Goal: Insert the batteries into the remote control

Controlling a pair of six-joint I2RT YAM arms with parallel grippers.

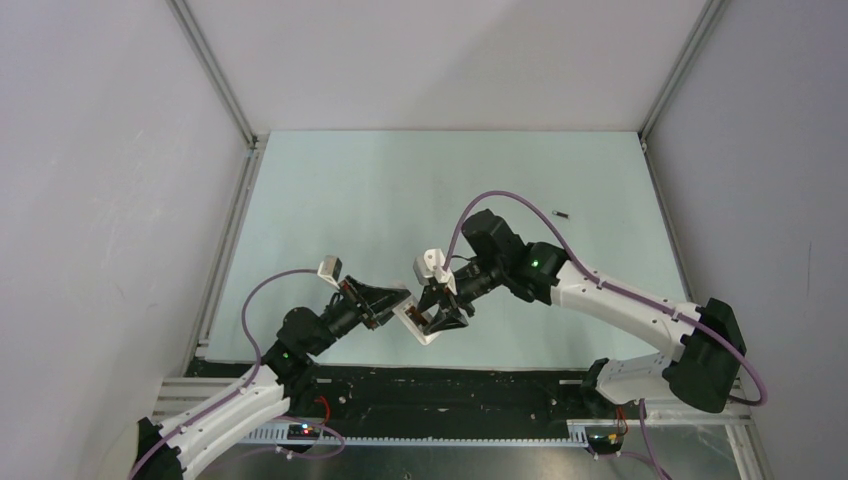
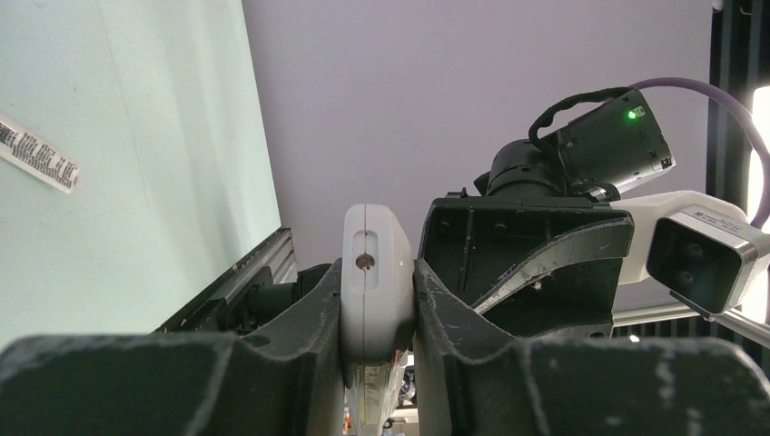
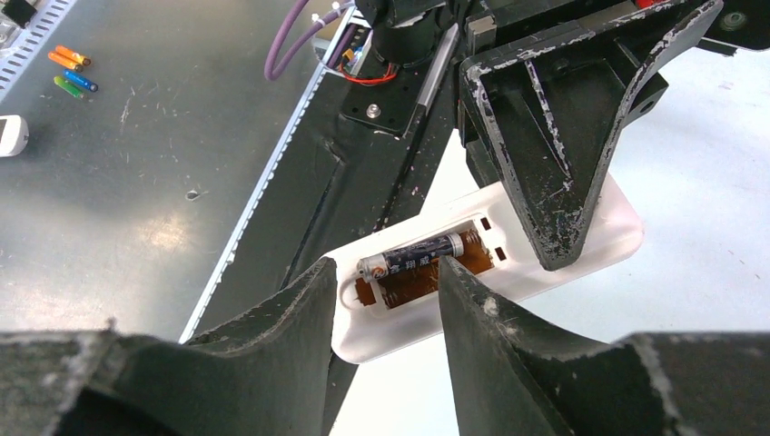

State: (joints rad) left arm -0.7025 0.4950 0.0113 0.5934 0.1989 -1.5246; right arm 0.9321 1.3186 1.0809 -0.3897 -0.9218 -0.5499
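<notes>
Nothing legible. White print on battery (image 3: pixel 422 252) too small to read; black print on sticker (image 2: pixel 36 153) on table (image 2: pixel 136 200) blurred.

wide open room over far table (image 1: pixel 400 180), only a sticker (image 1: pixel 562 213) there. near edge tight: left gripper (image 1: pixel 398 303) and right gripper (image 3: pixel 386 282) crowd remote control (image 3: pixel 610 232) from both sides; seated battery (image 3: pixel 419 252) fills one slot.

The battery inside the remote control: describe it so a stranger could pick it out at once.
Near the table's front edge, the left end effector clamps a white remote control, back open. In its recess lies a dark battery with a metallic end and pale print. A sticker lies on the table, far off to the right.
</notes>
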